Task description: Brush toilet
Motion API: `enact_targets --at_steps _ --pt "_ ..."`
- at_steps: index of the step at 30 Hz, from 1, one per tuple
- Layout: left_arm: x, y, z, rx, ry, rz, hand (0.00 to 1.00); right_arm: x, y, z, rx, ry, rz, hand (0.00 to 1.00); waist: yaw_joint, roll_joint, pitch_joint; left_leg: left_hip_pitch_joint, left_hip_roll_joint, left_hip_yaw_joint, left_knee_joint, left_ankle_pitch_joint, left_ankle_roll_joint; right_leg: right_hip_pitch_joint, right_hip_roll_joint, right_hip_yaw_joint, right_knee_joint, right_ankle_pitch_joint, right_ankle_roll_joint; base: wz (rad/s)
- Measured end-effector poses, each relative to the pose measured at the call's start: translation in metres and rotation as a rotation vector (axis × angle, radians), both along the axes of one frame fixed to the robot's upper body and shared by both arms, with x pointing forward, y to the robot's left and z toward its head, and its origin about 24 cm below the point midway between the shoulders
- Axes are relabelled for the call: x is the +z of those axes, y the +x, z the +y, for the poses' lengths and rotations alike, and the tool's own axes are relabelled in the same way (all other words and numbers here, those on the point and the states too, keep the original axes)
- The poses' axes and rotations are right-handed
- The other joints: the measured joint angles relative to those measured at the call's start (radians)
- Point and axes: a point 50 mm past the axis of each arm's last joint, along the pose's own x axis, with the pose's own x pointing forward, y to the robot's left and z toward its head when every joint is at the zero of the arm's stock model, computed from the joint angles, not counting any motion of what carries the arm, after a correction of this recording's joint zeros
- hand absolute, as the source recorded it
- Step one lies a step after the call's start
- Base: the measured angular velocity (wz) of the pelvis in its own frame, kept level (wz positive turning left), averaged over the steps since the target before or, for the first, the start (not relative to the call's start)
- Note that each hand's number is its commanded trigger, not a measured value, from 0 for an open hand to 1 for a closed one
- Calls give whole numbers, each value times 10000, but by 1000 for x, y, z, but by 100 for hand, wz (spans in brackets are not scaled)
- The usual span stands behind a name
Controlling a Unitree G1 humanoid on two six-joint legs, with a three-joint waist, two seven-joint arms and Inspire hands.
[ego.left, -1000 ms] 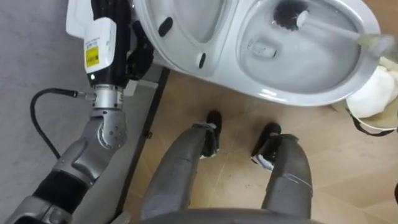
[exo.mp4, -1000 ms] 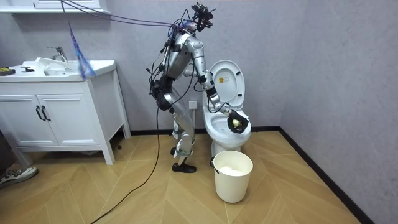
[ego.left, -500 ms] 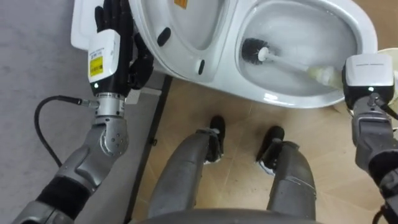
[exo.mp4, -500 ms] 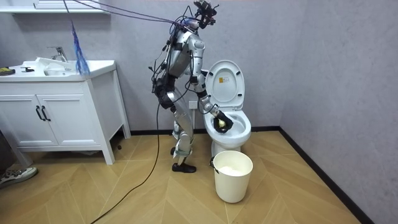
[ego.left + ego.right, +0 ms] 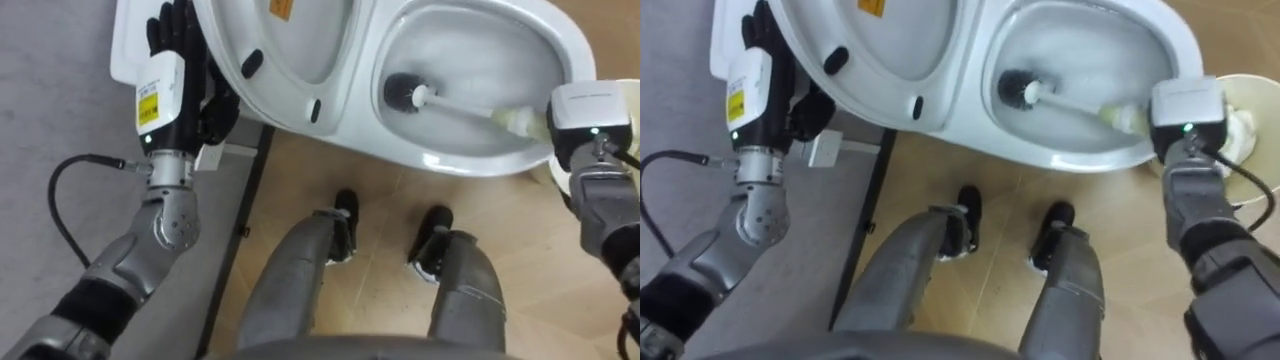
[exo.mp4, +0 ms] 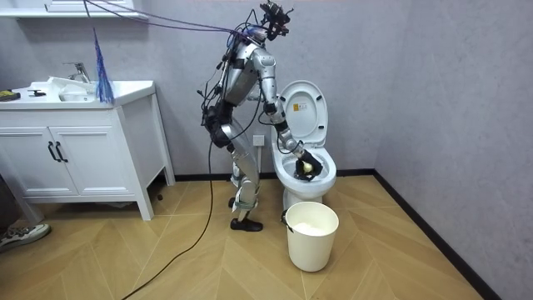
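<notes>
- Eye views: right hand (image 5: 578, 128) grips brush (image 5: 460, 105), bristles in toilet (image 5: 450, 165) bowl; left hand (image 5: 178, 40) straight-fingered beside lid (image 5: 300, 40).
- Room view: bucket (image 6: 311, 235) before toilet, cabinet (image 6: 83, 158) well apart.

Left arm enters from the lower left of the eye views, forearm running diagonally up and to the right. Left hand (image 5: 178, 40) sits at upper left, back toward the camera, fingers straight and pointing up. Right forearm rises along the right edge. Right hand (image 5: 1185, 108) sits at middle right, back up, closed round the brush handle (image 5: 1070, 103). In the room view I see the right arm angled down, elbow bent.
</notes>
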Motion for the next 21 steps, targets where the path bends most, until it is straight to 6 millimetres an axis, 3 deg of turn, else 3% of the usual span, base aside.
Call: enact_targets --at_steps 4,6,11,14,15,17,19,21 --pt "11 2 -2 -34 38 -330 0 23 6 -18 -789 435 -1194 100 -179 -144 -3 -480 -225 -32 382 11 21 -536 -329 32 656 -204 12 19" --pt "10 3 -1 44 289 -299 0 27 6 -23 -773 74 -1299 100 -272 -180 -20 -512 -247 -39 514 10 22 -537 -358 58 734 -228 30 3" --pt "9 5 -1 179 506 -106 0 24 6 -16 -52 -808 -1113 100 -315 -255 -85 -320 -277 28 505 11 31 -430 -399 140 761 -214 44 -6" --pt "0 2 -1 87 631 387 0 -6 -3 10 998 -1124 -268 100 -215 -129 -118 108 -136 -34 292 11 37 155 -199 -42 302 -93 52 -8" --pt "-3 1 -3 60 634 533 0 -22 -9 27 1562 -984 107 100 -173 -8 -129 294 -57 -50 121 19 50 419 -63 -97 32 -39 124 -4" --pt "-10 -1 -8 64 420 757 0 -41 -20 41 1250 -729 427 100 -56 237 -158 501 26 -126 -177 22 44 731 118 -207 -383 85 187 -6" --pt "-20 -8 -13 171 -5 1088 0 -51 -32 40 575 -355 741 100 -81 629 -320 634 30 -164 -416 43 61 938 245 -256 -772 300 148 -6" --pt "-28 -15 -9 327 -135 1375 0 -56 -36 41 406 -82 908 100 -212 769 -419 791 -11 -122 -587 59 73 1021 239 -190 -827 315 172 -3"
